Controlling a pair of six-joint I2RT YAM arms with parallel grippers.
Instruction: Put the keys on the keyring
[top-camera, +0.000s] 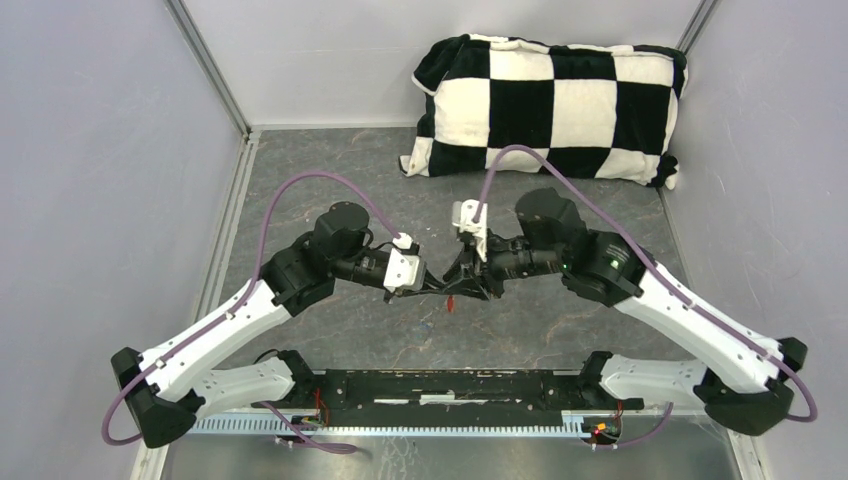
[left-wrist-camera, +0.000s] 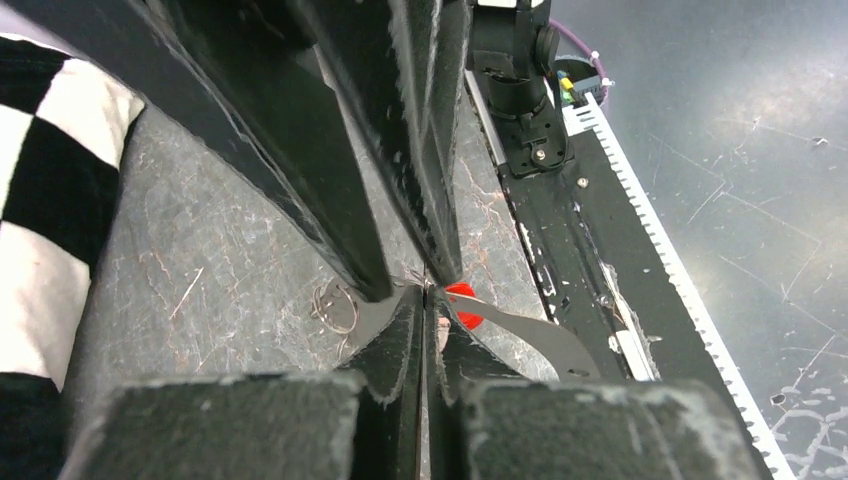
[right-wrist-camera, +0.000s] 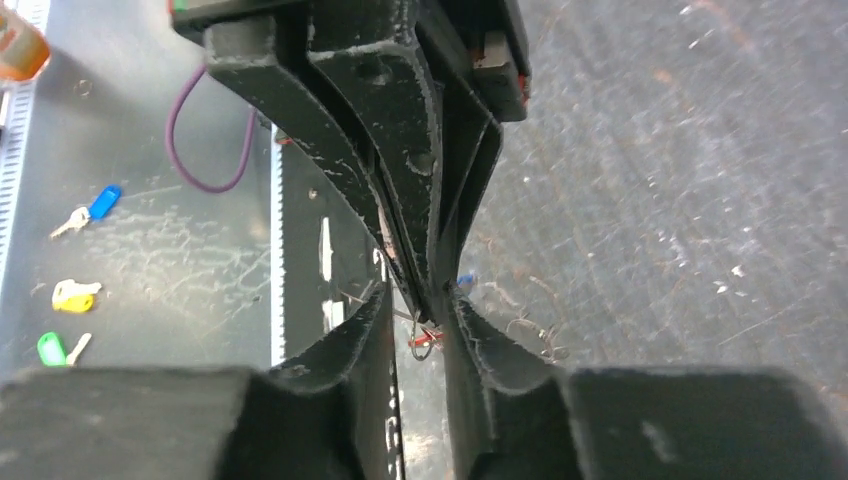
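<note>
From above, the left tool (top-camera: 432, 288) and the right tool (top-camera: 468, 284) meet tip to tip over the middle of the grey mottled bench (top-camera: 330, 180), their long axes in one line across it. A small key with a red plastic head (top-camera: 450, 301) shows just under the joint. There is open bench all round, and the black-and-white checked pillow (top-camera: 545, 105) lies well apart at the back.

In the left wrist view the left tool is clenched, with no gap between its fingers. The red head pokes out beside its tip, so it probably pinches that key's blade. A thin silvery loop, apparently the keyring (left-wrist-camera: 335, 305), sits just beside one right-tool finger, on the side away from the red head.

In the right wrist view the right tool's fingers stand slightly apart with the left tips between them. Whether it grips the loop I cannot tell. A blue fleck (right-wrist-camera: 465, 282), perhaps the other key, lies just beside them. Key and loop are near, so the threading likely needs only a short sideways shift.
</note>
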